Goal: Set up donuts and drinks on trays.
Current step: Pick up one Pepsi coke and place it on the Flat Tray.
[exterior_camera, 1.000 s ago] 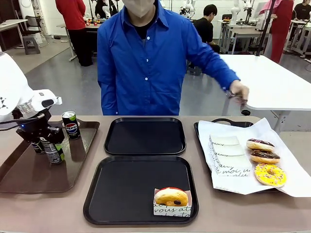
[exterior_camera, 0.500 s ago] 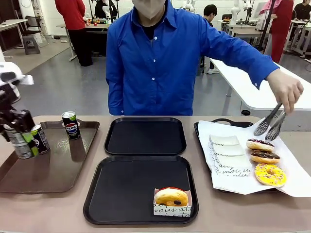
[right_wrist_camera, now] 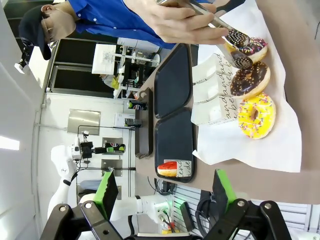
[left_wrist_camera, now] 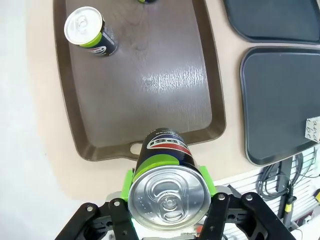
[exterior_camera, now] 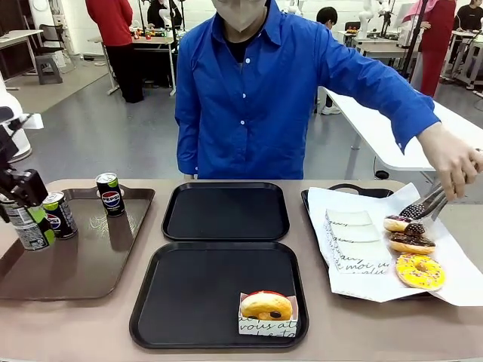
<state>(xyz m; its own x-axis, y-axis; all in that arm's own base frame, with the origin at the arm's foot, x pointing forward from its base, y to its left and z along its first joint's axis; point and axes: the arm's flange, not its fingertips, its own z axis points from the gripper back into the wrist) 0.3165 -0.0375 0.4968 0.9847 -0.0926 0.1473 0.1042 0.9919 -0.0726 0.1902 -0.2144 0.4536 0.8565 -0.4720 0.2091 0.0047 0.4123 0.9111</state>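
Note:
My left gripper [left_wrist_camera: 168,186] is shut on a black Pepsi can [left_wrist_camera: 169,152], held in the air over the rim of the brown tray [left_wrist_camera: 150,80]. In the front view this can [exterior_camera: 27,228] hangs at the far left. Two more cans [exterior_camera: 59,215] [exterior_camera: 111,194] stand on the brown tray. A golden donut in a paper sleeve [exterior_camera: 266,306] sits on the near black tray [exterior_camera: 189,294]; the far black tray [exterior_camera: 225,211] is bare. My right gripper [right_wrist_camera: 165,192] is open, with nothing between its fingers.
At the right, a paper-lined tray [exterior_camera: 355,249] holds paper sleeves, two chocolate donuts [exterior_camera: 411,243] and a yellow sprinkled one [exterior_camera: 419,271]. The person's hand [exterior_camera: 453,158] holds tongs [exterior_camera: 423,205] closed on the farther chocolate donut [exterior_camera: 395,223].
My left gripper has carried the can from the brown tray out to the left. The person has moved the tongs to the right and lowered them onto a chocolate donut.

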